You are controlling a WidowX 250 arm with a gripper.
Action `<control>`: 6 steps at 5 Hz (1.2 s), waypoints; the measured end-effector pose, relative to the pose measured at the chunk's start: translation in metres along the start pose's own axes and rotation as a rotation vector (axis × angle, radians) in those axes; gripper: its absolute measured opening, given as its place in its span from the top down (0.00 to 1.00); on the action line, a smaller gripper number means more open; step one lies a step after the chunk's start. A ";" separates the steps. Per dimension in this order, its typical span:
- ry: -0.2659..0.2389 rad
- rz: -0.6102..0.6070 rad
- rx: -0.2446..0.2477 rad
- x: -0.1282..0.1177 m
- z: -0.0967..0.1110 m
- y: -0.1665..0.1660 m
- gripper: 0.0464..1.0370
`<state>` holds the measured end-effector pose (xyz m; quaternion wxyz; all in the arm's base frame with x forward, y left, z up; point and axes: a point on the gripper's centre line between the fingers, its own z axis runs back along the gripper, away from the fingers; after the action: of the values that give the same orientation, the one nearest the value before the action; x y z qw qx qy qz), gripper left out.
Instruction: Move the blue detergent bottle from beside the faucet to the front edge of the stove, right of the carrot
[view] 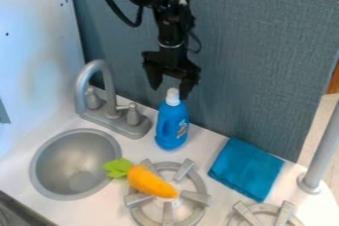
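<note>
1. Gripper (170,91) is open, with its two fingers standing apart, in the upper middle of the frame. It hangs from the black arm (171,27), which comes in from the top edge.
2. Just under it, near the centre, stands a blue bottle (172,128) with a white cap (173,97). The cap is very near to the fingertips; if they touch it, I cannot tell.
3. To the left of the bottle is the grey faucet (99,65), and below this one, at lower left, the round metal sink (69,170).
4. At the lower middle, an orange toy carrot (151,182) with green leaves (118,167) lies partly upon a grey burner (195,197). Its leaves point to the sink.
5. At lower right, a folded blue cloth (246,169) lies on the white counter (206,146), above a second burner (285,213).
6. Behind the bottle rises a blue-grey panel (265,46); a grey pole (324,145) stands at the right edge.
</note>
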<state>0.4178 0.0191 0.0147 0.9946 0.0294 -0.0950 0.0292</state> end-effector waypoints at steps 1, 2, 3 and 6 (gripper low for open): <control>0.017 0.011 0.001 0.002 -0.008 0.000 0.03; 0.026 0.014 0.016 0.005 -0.016 0.001 0.03; 0.040 0.008 0.019 0.004 -0.023 0.001 0.07; 0.053 0.028 -0.012 -0.001 -0.011 -0.003 0.56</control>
<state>0.4192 0.0169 0.0039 0.9965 0.0215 -0.0690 0.0431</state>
